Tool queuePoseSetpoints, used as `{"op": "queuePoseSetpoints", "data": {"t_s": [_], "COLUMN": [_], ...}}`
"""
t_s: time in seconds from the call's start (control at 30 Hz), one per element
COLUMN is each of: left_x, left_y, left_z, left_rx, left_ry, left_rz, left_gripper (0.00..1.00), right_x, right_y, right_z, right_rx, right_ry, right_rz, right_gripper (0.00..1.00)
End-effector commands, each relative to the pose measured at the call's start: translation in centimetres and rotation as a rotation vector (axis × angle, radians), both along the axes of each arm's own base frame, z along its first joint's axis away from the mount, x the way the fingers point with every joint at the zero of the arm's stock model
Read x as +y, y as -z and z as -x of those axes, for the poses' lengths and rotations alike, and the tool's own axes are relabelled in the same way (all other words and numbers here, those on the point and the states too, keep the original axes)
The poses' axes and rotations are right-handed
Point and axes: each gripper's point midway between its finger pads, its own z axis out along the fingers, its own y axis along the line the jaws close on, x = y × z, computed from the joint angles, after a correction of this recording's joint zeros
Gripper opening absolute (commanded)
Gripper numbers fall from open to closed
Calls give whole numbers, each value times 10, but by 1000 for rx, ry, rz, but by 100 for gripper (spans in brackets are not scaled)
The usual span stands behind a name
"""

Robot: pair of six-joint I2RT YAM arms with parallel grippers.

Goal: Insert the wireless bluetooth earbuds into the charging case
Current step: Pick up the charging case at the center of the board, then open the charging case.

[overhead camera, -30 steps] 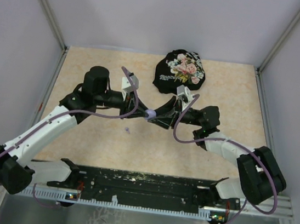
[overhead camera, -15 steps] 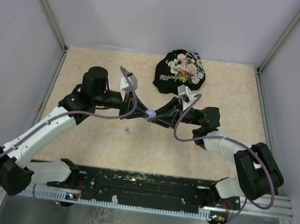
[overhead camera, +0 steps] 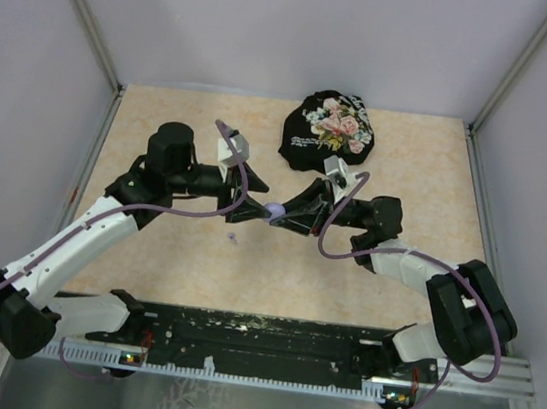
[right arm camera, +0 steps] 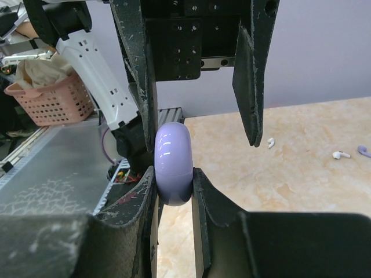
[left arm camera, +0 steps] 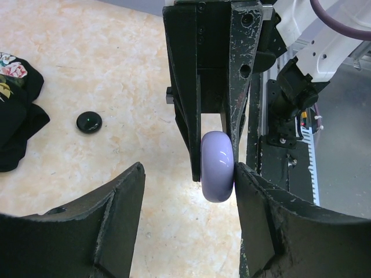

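Centre of the overhead view: the right gripper (right arm camera: 173, 176) clamps a rounded lavender plastic charging case (left arm camera: 218, 167) on edge, its long axis upright. The left gripper (left arm camera: 190, 174) stands wide astride it. Tiny white wireless earbuds (right arm camera: 339, 154) lie on the beige speckled table (overhead camera: 144, 268), off to the right wrist view's right edge.

Beige marbled tabletop (overhead camera: 165, 261), pale walls (overhead camera: 307, 27) on three sides, metal corner posts (overhead camera: 82, 13). Black cloth (overhead camera: 327, 131) with a pink-and-white flower print lies crumpled at the far edge, right of middle. Print faces up; the small white lettering is unreadable. The left wrist view clips the same cloth at its left border. Off the near edge sits a grey metal sheet (right arm camera: 52, 179). Past it is a pink slatted basket (right arm camera: 49, 101) holding something crumpled and beige.
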Motion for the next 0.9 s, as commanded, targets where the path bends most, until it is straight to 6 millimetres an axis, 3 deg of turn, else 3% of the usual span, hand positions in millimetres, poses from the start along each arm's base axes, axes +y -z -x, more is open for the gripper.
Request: {"op": "queuePoseSetpoints", "data": {"t_s": [0.0,0.87], "left_x": [0,14], "left_y": [-1,-22], "left_z": [-3,-36], "left_rx": [-12,-11], "left_ry": [-9,-255], "left_rz": [9,36], "left_gripper": [68,63], "right_x": [1,-2], "right_y": [-19,-8], "right_z": [3,11], "right_rx": [-78,-77], "right_ry": [-12,-39], "right_rz": [-47,-29], "right_gripper": [0,0]}}
